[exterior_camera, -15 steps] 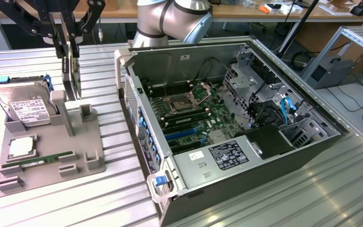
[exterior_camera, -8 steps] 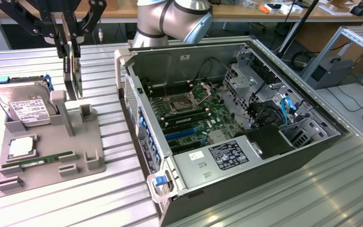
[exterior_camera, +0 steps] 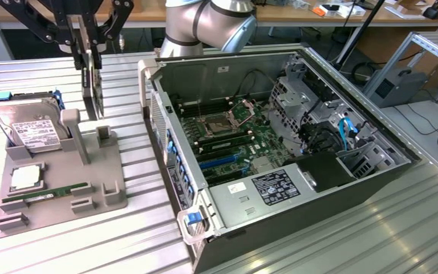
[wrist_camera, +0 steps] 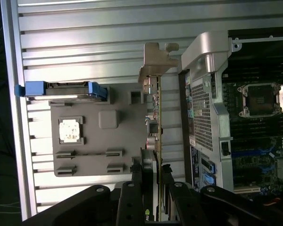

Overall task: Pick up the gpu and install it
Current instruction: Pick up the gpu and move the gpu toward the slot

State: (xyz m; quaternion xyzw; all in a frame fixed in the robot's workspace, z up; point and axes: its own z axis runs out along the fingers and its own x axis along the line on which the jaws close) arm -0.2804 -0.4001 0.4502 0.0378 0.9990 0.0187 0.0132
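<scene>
The gpu (exterior_camera: 92, 85) is a thin dark card hanging upright, edge-on, above the grey parts holder (exterior_camera: 67, 171) at the exterior view's left. My gripper (exterior_camera: 89, 57) is shut on its upper end. In the wrist view the gpu (wrist_camera: 156, 127) runs away from my gripper (wrist_camera: 155, 181) as a narrow strip with components along it, ending in a silvery metal bracket (wrist_camera: 156, 59). The card's lower end sits just above the holder's small slotted post (exterior_camera: 102, 137). It hangs to the exterior view's left of the open computer case (exterior_camera: 280, 142), beside that case's wall.
The holder carries a hard drive (exterior_camera: 29, 128) in a blue caddy, a processor chip (exterior_camera: 25, 178) and a green memory stick (exterior_camera: 48, 194). A tall grey post (exterior_camera: 73, 128) stands next to the card. Inside the case lies the motherboard (exterior_camera: 227, 137). Everything rests on a ribbed metal table (exterior_camera: 356, 228).
</scene>
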